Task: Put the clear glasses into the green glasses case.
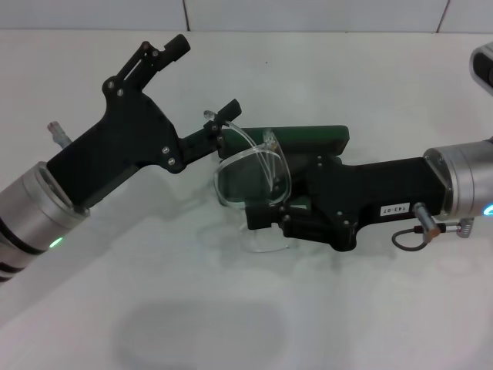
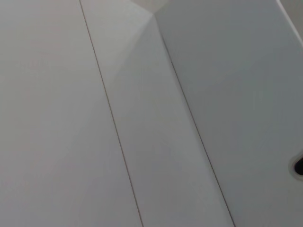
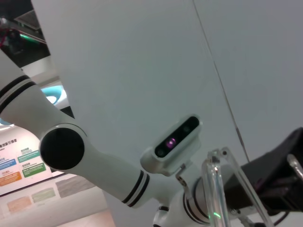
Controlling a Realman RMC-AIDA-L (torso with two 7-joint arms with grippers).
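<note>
The clear glasses [image 1: 245, 179] are held up off the table at the middle of the head view, lenses upright. My right gripper [image 1: 271, 202] comes in from the right and is shut on their frame. Behind them lies the green glasses case [image 1: 308, 139], dark green and partly hidden by the right gripper; I cannot tell whether its lid is up. My left gripper [image 1: 206, 75] reaches in from the lower left and stands wide open, its lower finger [image 1: 227, 110] beside the tip of one clear arm. That clear arm [image 3: 214, 189] also shows close up in the right wrist view.
The white table [image 1: 231, 324] spreads out on all sides, with a tiled wall [image 1: 308, 14] along its far edge. The left wrist view shows only pale panels [image 2: 142, 118]. In the right wrist view, the robot's left wrist camera [image 3: 176, 139] and white left arm [image 3: 94, 161] show.
</note>
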